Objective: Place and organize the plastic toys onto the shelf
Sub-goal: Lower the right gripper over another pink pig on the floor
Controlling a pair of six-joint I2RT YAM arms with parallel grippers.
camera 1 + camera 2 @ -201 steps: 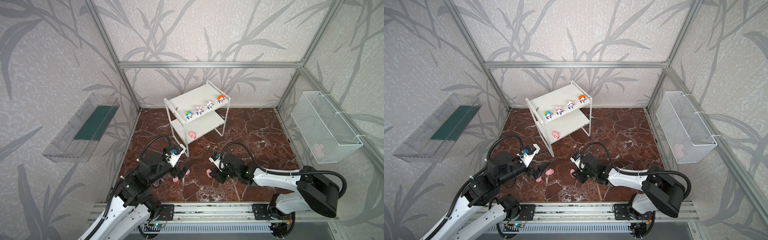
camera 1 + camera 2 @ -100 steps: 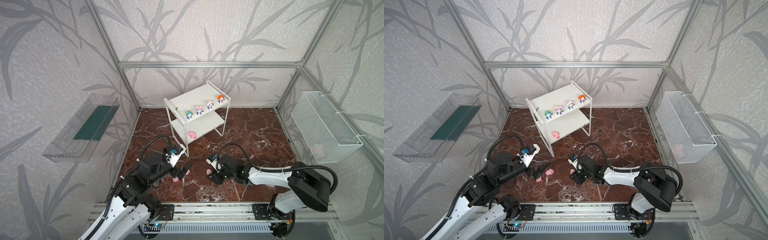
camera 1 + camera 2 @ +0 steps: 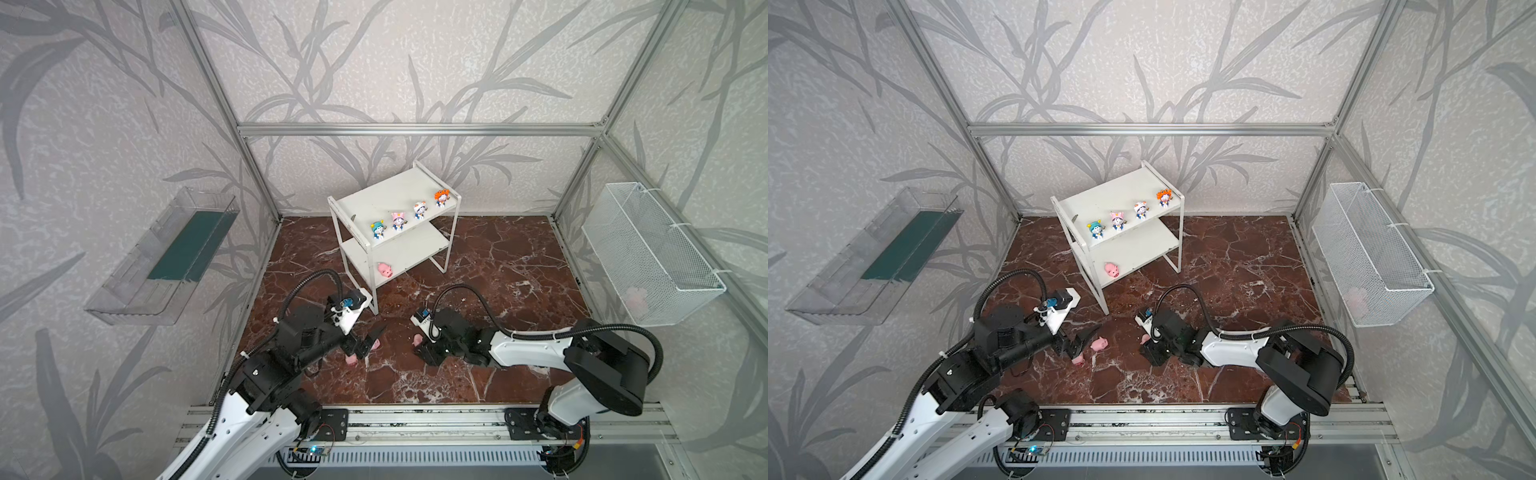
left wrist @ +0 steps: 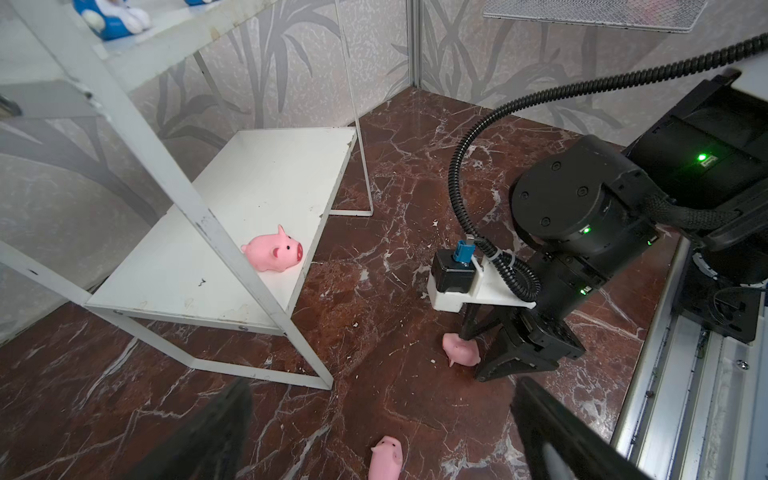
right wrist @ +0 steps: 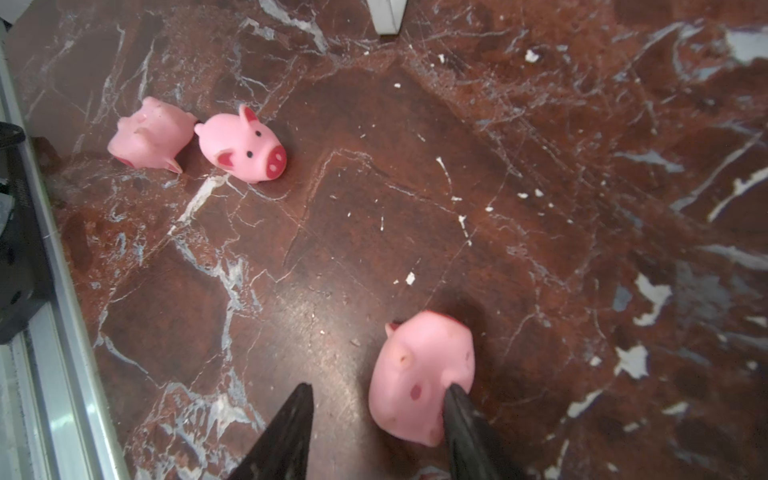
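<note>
**Four figurines and one pig shelved; three pigs on the marble**

Enclosure: grey leaf-print walls [image 3: 415,62], aluminium frame [image 3: 415,129], rail [image 3: 415,419] along the front edge. The worktop [image 3: 498,266] is red-brown marble, veined white and flecked with pale chips.

Mesh basket [image 3: 631,232] hangs on the right wall. A blurry pink lump [image 3: 636,296] lies in its near end.

Clear tray [image 3: 124,291] hangs on the left wall with a dark green panel [image 3: 191,245] in it.

Shelf [image 3: 382,195] stands askew near the worktop's back edge, left of the middle.
- Top tier: four upright figurines in a row along the front edge: teal-hat figurine [image 3: 377,230], pink-hat figurine [image 3: 398,220], white-hat figurine [image 3: 419,209], orange-hat figurine [image 3: 441,198].
- Lower tier: shelved pig [image 4: 272,252], upright at the board's front edge, beside a post.

Left gripper [image 4: 382,390] is raised near the worktop's front edge, left of the middle. Its jaws are spread wide and pinch nothing.

Right gripper [image 5: 379,390] is low near the middle of the front edge, jaws part-spread. One fingertip [image 5: 459,411] touches the fourth pig [image 5: 415,357]. The other fingertip [image 5: 299,407] is clear of it, so the pig is not pinched.

Upright pig [image 5: 243,145] and tipped pig [image 5: 151,139] lie just beside each other on the marble, lower than the left gripper's fingers.
</note>
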